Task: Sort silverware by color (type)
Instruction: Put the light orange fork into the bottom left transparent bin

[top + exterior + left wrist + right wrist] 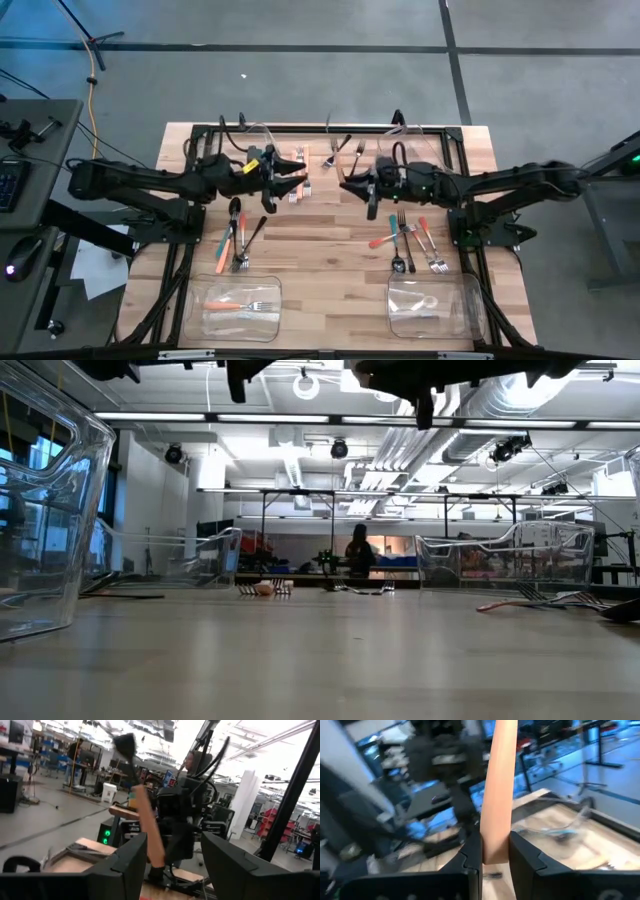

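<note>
The left gripper [300, 180] hovers over the far middle of the wooden table [330, 262]. Its fingers [125, 870] stand partly open, and an orange-handled utensil [147, 827] with a dark head stands between them; whether they press it I cannot tell. The right gripper [345, 182] faces it from just beside, its fingers [470, 855] closed tight on a peach-orange handle [498, 790].

The remaining silverware lies in loose groups: one [238, 235] near the left arm, one [412, 242] near the right arm, and forks [345, 150] at the far edge. A fork with an orange handle [240, 305] sits in the near-left clear bin [200, 322]; a pale spoon [425, 300] lies in the near-right bin [470, 315]. No readable writing or brand shows anywhere.
</note>
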